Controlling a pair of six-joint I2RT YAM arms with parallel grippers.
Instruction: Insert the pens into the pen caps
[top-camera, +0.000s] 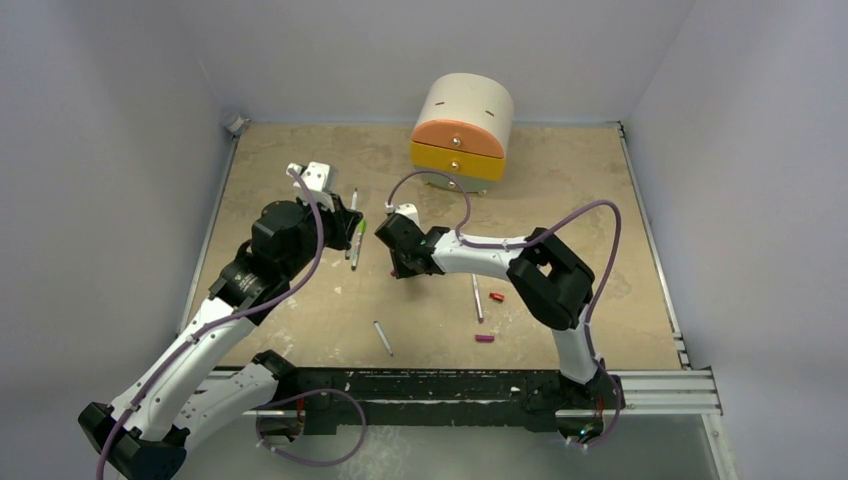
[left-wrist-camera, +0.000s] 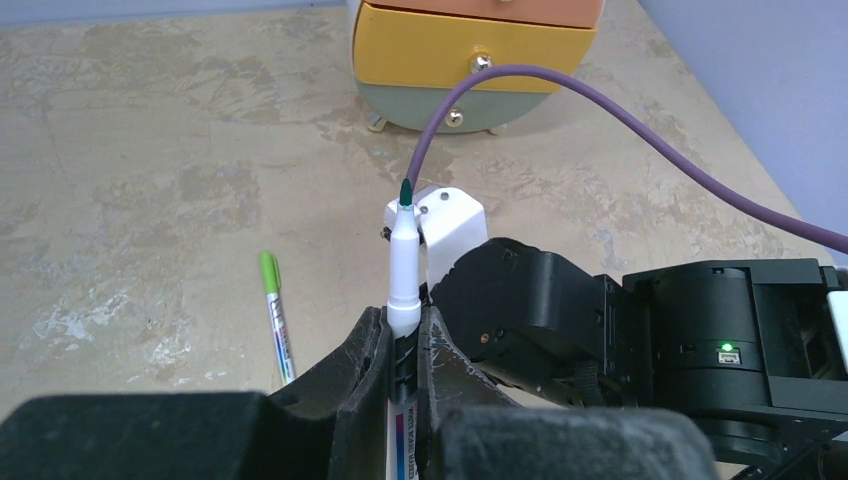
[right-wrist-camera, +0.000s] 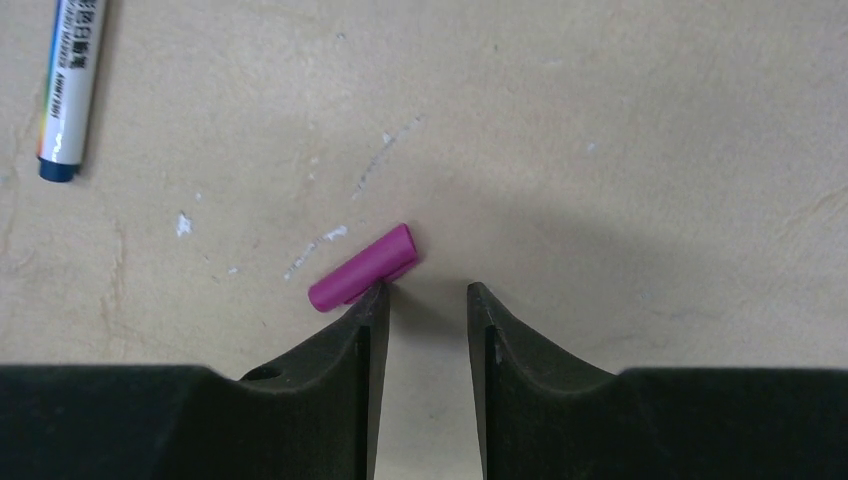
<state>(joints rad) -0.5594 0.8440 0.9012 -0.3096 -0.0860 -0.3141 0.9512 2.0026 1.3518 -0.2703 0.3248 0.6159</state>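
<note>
Scuffed beige tabletop (right-wrist-camera: 650, 150) all round. Left gripper (left-wrist-camera: 403, 325) is clamped on a white pen (left-wrist-camera: 404, 260), its green tip poking out (bare, no cap on). Right gripper (right-wrist-camera: 427, 300) hangs low, jaws parted, with a magenta cap (right-wrist-camera: 360, 268) lying at one fingertip, outside the gap.

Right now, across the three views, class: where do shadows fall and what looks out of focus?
Top external: even, diffuse light, no glare on the table. Left wrist: the left gripper near the lens is blurred, the tip of the held pen sharp. Right wrist: a soft shadow lies ahead of the open right gripper, beside the magenta cap.
</note>
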